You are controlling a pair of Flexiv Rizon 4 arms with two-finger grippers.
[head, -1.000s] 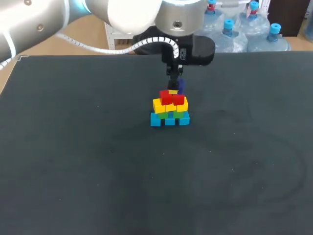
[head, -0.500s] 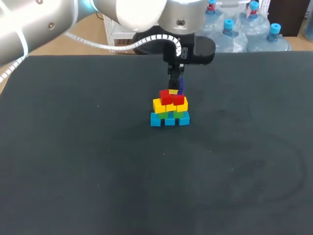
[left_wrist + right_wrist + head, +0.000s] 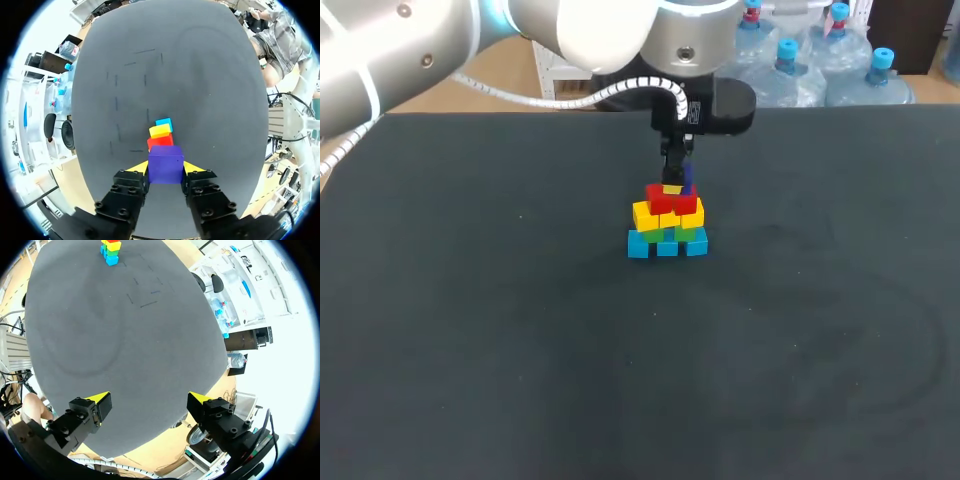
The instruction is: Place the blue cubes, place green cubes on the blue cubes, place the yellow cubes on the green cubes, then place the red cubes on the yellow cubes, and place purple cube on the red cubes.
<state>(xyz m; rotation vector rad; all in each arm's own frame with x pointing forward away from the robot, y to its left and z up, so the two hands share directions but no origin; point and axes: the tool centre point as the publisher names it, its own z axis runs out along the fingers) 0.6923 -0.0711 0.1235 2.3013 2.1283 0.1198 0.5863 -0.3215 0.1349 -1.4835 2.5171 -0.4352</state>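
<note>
**Head view**
- Item 1: left gripper [image 3: 677, 181], on the arm entering from the left, hangs directly over the stack at the far middle of the table [image 3: 470, 320].
- Item 2: purple cube [image 3: 688, 177], between its fingers, just above the red cubes [image 3: 672, 203]. I cannot tell whether they touch.
- Item 3: the stack, bottom to top, is 3 blue cubes [image 3: 667, 245], green cubes [image 3: 692, 234], yellow cubes [image 3: 650, 214] and 2 red cubes.
- My right arm does not show here.

**Left wrist view**
- The left gripper [image 3: 166, 168] is clamped on the purple cube [image 3: 165, 163], with a yellow fingertip pressed to each side face.
- Just ahead of the cube lie the red cubes [image 3: 160, 141], then the yellow cubes [image 3: 159, 131], then the blue cubes [image 3: 164, 123].

**Right wrist view**
- The right gripper [image 3: 150, 400] is spread wide and holds nothing.
- The stack [image 3: 111, 250] sits far ahead of it, well apart.

**Step**
- I judge this to be the last step, setting purple on red.
- The next move calls for a short straight descent centred on the 2 red cubes.
- The fingers then need to part gently without nudging the layers below.

**Containers**
- None shows on the table in any view.
</note>
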